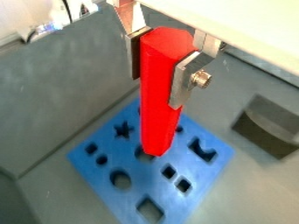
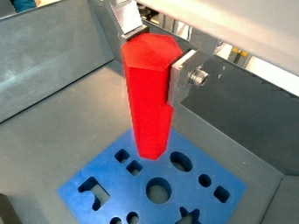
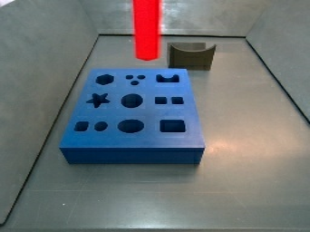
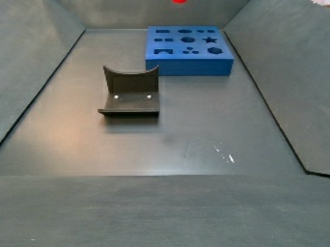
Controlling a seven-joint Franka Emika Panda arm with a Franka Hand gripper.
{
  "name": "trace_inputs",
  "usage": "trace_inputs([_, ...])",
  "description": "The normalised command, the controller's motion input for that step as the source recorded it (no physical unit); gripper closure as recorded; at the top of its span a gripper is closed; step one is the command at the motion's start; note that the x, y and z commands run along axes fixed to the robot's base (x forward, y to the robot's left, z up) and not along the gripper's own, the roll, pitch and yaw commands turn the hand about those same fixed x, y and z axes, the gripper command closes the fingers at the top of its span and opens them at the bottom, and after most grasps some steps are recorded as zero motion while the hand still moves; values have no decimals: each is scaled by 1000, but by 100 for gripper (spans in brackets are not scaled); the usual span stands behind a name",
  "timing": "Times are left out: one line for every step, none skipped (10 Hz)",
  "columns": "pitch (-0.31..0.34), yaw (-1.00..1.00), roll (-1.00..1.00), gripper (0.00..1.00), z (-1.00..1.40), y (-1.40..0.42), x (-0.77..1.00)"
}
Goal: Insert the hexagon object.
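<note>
The grey counter [image 4: 168, 145] carries a blue block [image 4: 190, 50] with shaped holes at the frame's upper centre and a dark olive notched block [image 4: 129, 93] left of centre, well apart. The hand [image 1: 160, 61] hangs above.

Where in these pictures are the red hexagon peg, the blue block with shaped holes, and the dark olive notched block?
Red hexagon peg [image 1: 158, 96]: wrist view, on its long side, held in the gripper [image 1: 162, 63].
Blue block [image 3: 133, 152]: side view, on its front wall.
Dark olive notched block [image 4: 130, 95]: side view, on its curved notch.

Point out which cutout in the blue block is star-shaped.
The star cutout sits in the blue block, on the side away from the olive block. The others are round or angular. The hand holds the red peg above.
</note>
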Motion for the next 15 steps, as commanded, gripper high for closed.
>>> trace_inputs([-167, 0, 10, 100, -977, 797, -951])
trace_inputs([-136, 0, 3, 100, -1000, 786, -974])
trace_inputs([-87, 0, 0, 100, -1000, 854, -857])
trace_inputs([-187, 0, -20, 100, -866, 737, -809])
trace_inputs([-166, 0, 183, 100, -563, 100, -566])
trace_inputs([-13, 0, 330, 100, -271, 37, -529])
trace_inputs([0, 0, 357, 100, -189, 69, -463])
trace_inputs([0, 0, 239, 100, -97, 0, -300])
trace_inputs([0, 0, 150, 100, -46, 43, -406])
trace_inputs([-29, 23, 64, 100, -160, 100, -286])
trace_inputs([0, 71, 16, 100, -286, 83, 0])
trace_inputs([-10, 86, 0, 100, -357, 166, 0])
trace_inputs([-13, 29, -33, 100, -474, 134, 100])
trace_inputs([-3, 0, -84, 100, -591, 120, 320])
trace_inputs([-36, 0, -113, 100, -714, 111, 257])
